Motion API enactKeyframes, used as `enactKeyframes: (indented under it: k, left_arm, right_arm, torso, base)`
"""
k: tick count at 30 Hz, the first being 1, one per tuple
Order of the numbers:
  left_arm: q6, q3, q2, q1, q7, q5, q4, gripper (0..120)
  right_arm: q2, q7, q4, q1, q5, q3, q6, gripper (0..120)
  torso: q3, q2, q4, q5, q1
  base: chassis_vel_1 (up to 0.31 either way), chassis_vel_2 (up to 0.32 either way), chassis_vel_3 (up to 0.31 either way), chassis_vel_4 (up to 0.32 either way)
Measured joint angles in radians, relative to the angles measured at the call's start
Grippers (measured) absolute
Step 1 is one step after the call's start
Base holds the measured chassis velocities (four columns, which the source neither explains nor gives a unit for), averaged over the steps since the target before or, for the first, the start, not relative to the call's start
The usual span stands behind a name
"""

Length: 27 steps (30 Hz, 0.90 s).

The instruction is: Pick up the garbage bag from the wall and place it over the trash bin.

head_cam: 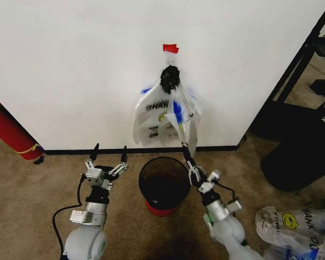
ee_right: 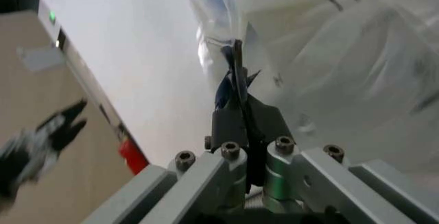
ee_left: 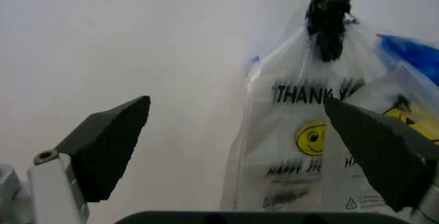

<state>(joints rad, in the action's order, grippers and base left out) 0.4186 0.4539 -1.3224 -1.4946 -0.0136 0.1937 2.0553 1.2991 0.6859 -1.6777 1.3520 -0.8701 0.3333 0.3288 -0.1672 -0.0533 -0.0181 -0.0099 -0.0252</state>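
1. Head view: the right gripper [head_cam: 185, 152] reaches up from the lower right, its fingers pinched together on the lower edge of the garbage bag [head_cam: 161, 116], just above the far right rim of the trash bin [head_cam: 163, 183].
2. Right wrist view, close up: the two dark fingers [ee_right: 237, 116] are pressed flat against each other with a strip of thin plastic, partly blue, caught between them; the translucent white garbage bag [ee_right: 329, 54] billows just beyond.
3. The left gripper [head_cam: 108, 157] is held up to the left of the bin, jaws spread wide and holding nothing, well apart from the bag.
4. From the left wrist view, its two black fingertips [ee_left: 110, 147] frame the bag [ee_left: 302, 147] ahead, with "THANK" print and a yellow smiley face visible.
5. The bag hangs on the wall [head_cam: 81, 70], its top bunched into a dark knot under a small red tape piece [head_cam: 170, 48]. It dangles directly above the bin.
6. The black wire-mesh bin with a red base stands on the carpet [head_cam: 32, 195] just in front of the black baseboard [head_cam: 76, 151].
7. A red cylinder [head_cam: 8, 130] leans at the far left; other printed bags [head_cam: 292, 225] lie at the lower right.
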Motion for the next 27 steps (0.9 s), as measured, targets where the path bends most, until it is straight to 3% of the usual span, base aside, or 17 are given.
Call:
enactKeyframes:
  k: [18,27]
  left_arm:
    - [0.001,-0.006,0.016,-0.023,0.005,0.004,0.011,100]
    - [0.001,0.0,0.031,-0.007,0.011,0.02,-0.001,100]
  right_arm:
    - [-0.037,0.368,0.162,0.063,0.11,0.121,0.04,0]
    - [-0.013,0.434,0.246,-0.009,0.161,0.145,0.064,0]
  torso:
    - [0.0,0.0,0.0,0.0,0.0]
    - [0.0,0.0,0.0,0.0,0.0]
  base:
    - [0.0,0.0,0.0,0.0]
    - [0.0,0.0,0.0,0.0]
